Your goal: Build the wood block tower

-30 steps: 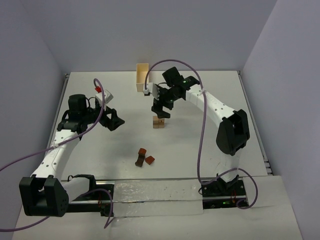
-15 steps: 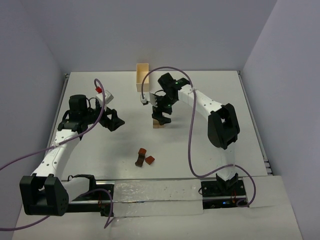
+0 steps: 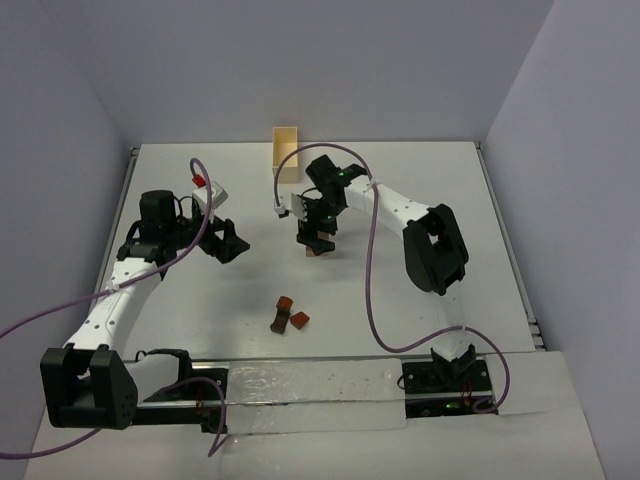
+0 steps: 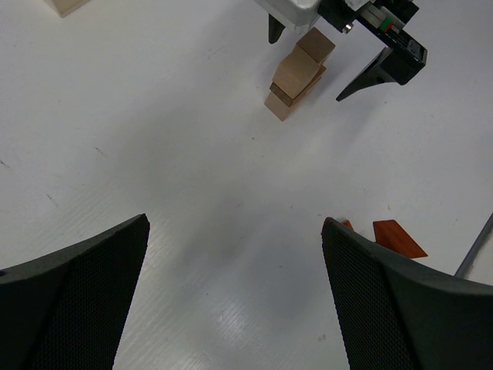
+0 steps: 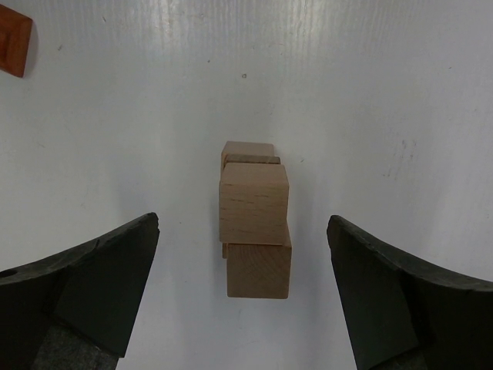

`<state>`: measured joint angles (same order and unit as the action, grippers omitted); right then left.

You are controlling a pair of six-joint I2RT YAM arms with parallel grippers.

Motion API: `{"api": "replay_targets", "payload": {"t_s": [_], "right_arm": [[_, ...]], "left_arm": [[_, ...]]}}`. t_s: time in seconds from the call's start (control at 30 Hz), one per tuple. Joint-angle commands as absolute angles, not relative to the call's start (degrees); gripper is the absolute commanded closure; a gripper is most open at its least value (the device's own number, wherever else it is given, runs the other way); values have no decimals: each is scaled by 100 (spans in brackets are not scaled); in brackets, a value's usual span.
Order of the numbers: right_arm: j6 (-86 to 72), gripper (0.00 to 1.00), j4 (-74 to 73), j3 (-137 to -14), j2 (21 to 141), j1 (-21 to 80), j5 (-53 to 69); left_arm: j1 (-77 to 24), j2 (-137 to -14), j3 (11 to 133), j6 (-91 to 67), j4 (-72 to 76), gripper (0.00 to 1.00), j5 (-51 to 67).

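Right now the wood block tower (image 4: 296, 77) stands on the white table (image 3: 450, 170), around its middle and somewhat toward the far edge. It is a short stack of light tan blocks, and they do not sit flush: the top cube is turned and shifted against the blocks below. A darker face shows low in the stack. The right gripper (image 5: 243, 223) hangs directly over the tower with its jaws spread wide, one finger on each side of the blocks. In the right wrist view there is bare table between each finger and the wood, so nothing is gripped.

Well apart from the tower, toward the near edge and about midway along it, lie the loose reddish-brown blocks (image 3: 288, 318). They form a small cluster, just beside one another, and at least one is a wedge lying flat.

Over the left part of the table, the left gripper (image 4: 235, 223) hovers with its jaws wide apart and nothing between them. Its camera looks across the bare surface toward the tower.

At the far edge, a little left of the middle, sits a pale wooden box (image 3: 285, 150), open at the top
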<state>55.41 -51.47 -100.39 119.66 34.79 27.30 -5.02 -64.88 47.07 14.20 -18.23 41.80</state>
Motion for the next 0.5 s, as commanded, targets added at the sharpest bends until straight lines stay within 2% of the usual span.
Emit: {"api": "replay_targets", "payload": {"t_s": [0.0, 0.33, 0.47], "right_arm": [[5507, 4, -4971, -9994, 12102, 3572, 2642], [5334, 9, -4613, -9668, 12217, 3665, 2415], [5242, 14, -4534, -9685, 12271, 3684, 2307]], "left_arm": [[-475, -6456, 4711, 1464, -1613, 1, 4219], [-475, -6433, 4658, 1459, -1582, 1, 4139], [-475, -6416, 4639, 1457, -1572, 1, 4113]]}}
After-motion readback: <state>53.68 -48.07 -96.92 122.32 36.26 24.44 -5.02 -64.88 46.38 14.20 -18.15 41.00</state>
